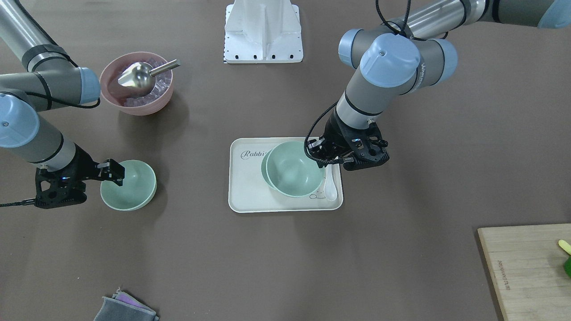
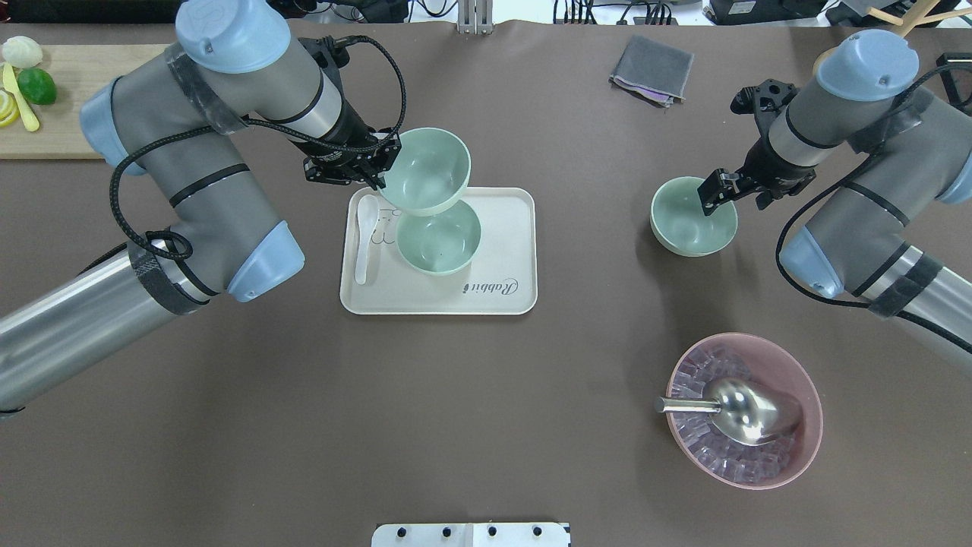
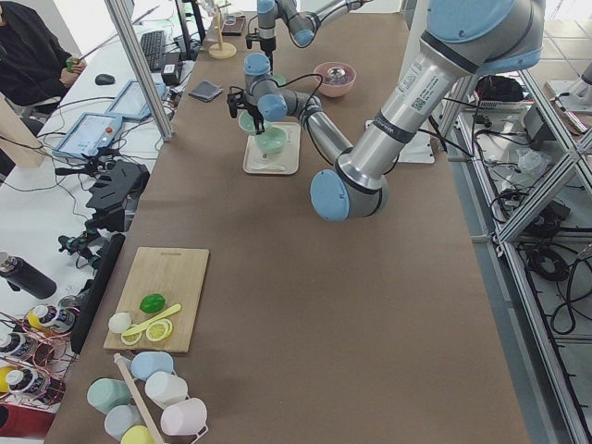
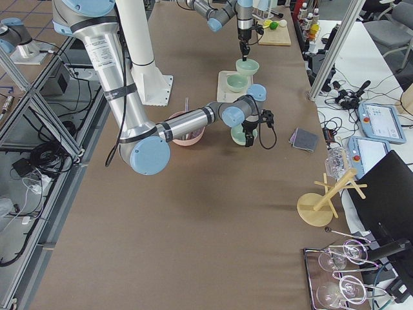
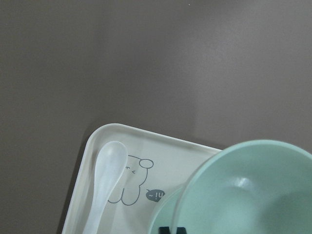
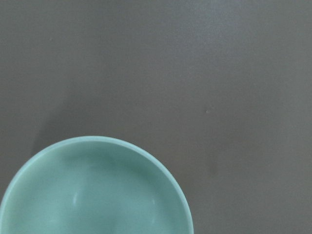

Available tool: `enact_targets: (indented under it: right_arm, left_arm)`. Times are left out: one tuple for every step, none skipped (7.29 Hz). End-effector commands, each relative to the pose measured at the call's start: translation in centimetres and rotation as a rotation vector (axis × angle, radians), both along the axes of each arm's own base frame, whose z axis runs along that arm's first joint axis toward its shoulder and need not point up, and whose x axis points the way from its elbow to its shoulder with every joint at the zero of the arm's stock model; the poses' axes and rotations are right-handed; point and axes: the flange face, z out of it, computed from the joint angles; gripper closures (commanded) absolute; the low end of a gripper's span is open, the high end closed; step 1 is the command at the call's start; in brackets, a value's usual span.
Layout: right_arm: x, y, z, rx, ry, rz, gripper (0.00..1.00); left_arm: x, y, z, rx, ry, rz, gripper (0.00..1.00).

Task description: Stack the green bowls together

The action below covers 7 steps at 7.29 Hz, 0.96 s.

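There's the left tool (image 2: 377, 175) clenched on the rim of the first green bowl (image 2: 427, 169), raised over the second green bowl (image 2: 444, 241) on the tray (image 2: 505, 228). The right tool (image 2: 712, 196) straddles the third green bowl (image 2: 687, 224) on the bench (image 2: 486, 395), well off the tray; it's not gripping yet.

a cream tray (image 2: 425, 292) printed "rabbit" lies mid-table, with a white spoon (image 2: 364, 239) lying in it along one short side. a pink bowl (image 2: 811, 425) holds ice cubes (image 2: 721, 460) and a metal scoop (image 2: 748, 410). a grey cloth (image 2: 651, 70) lies well apart. a wooden board (image 2: 76, 114) carries a lime (image 2: 36, 85) and lemon slices (image 2: 6, 106).
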Motion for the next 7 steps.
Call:
enact_targets:
  right_arm:
    - [-0.42,0.14,0.65,-0.018,0.007,-0.002,0.51]
    - [-0.47,0.09,1.02,-0.025,0.011,-0.003,0.69]
    - [-0.49,0.11,1.01,-0.027,0.009,-0.005,0.75]
    - [-0.5,0.12,0.98,-0.026,0.007,-0.005,0.94]
    - [-0.4,0.1,0.8,-0.022,0.003,-0.006,1.0]
    - [-0.37,0.14,0.57,-0.017,0.0,-0.007,1.0]
    - [-0.28,0.22,0.15,-0.016,-0.011,-0.01,1.0]
  left_arm:
    - [-0.12,0.15,-0.32,0.004,0.005,0.002,1.0]
    - [-0.15,0.18,-0.39,0.005,0.006,0.002,1.0]
    - [-0.19,0.21,-0.35,0.005,0.006,0.002,1.0]
    - [-0.22,0.25,-0.3,0.005,0.006,0.002,1.0]
    - [-0.26,0.28,-0.37,0.007,0.007,0.002,1.0]
    - [-0.25,0.29,-0.37,0.006,0.008,0.003,1.0]
    - [-0.26,0.28,-0.37,0.007,0.007,0.002,1.0]
